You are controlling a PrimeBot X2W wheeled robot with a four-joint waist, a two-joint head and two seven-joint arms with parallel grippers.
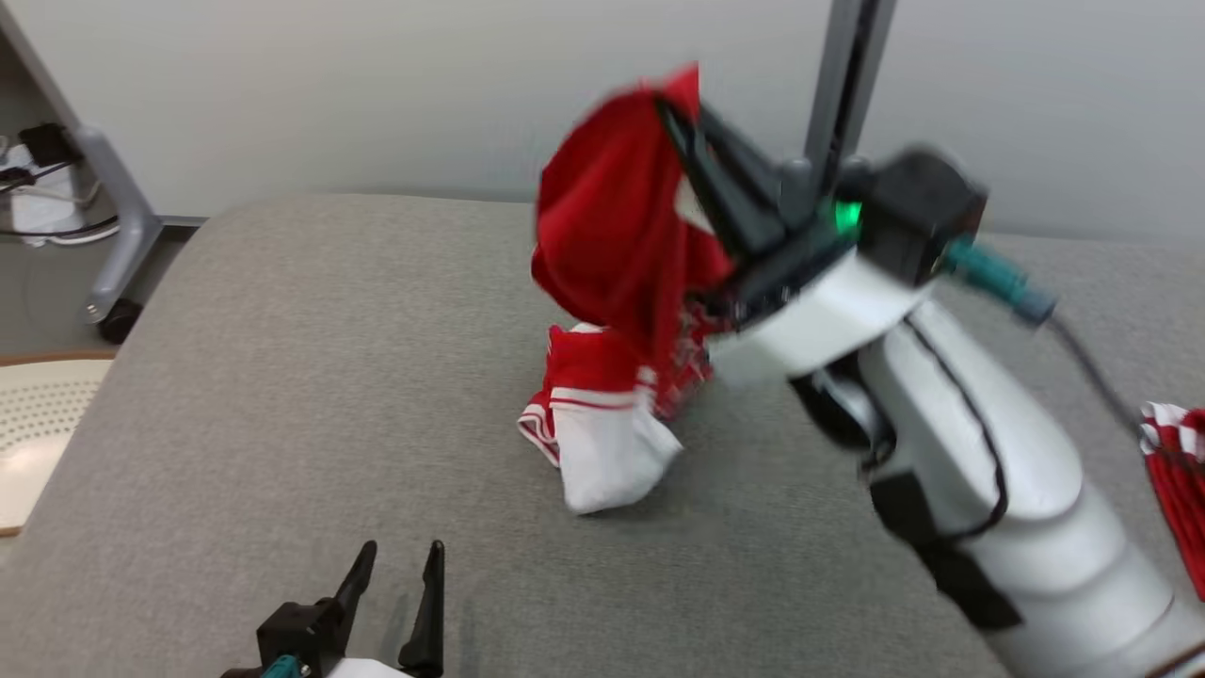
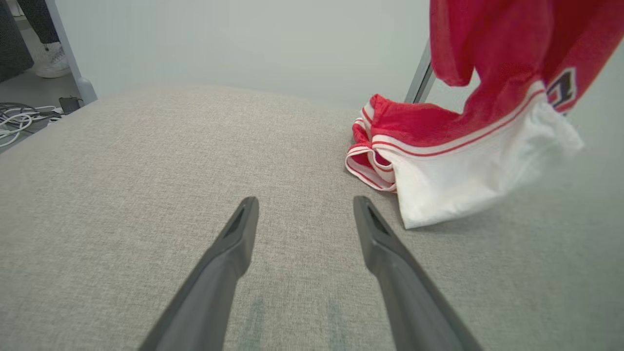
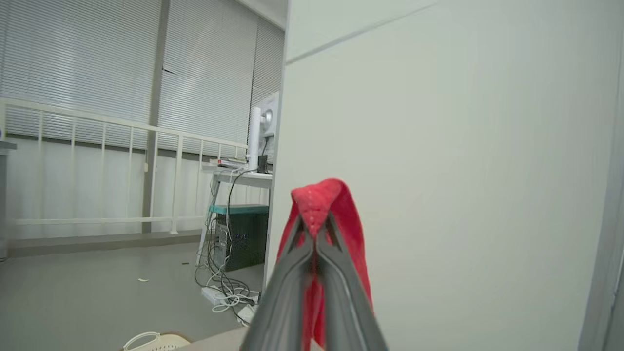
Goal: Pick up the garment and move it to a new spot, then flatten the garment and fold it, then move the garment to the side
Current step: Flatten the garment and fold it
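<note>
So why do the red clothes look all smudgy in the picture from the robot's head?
Head view: the garment and the right gripper clamping it are smeared, the grey surface clearer. Left wrist view: the left gripper looks sharp, the garment's white hem soft. Right wrist view: the fingers near the lens are blurry, the red tip crisp.

a table (image 1: 282, 377) covered in grey fabric sits before a pale wall (image 1: 377, 94), with a grey metal post (image 1: 852, 75) rising behind it. to its left are a wheeled grey frame leg (image 1: 118, 235), white cables (image 1: 38, 202) and a cream perforated basket (image 1: 38, 414). the right wrist view shows window blinds (image 3: 97, 63), a white railing (image 3: 97, 126) and a dark computer tower (image 3: 241, 241).
</note>
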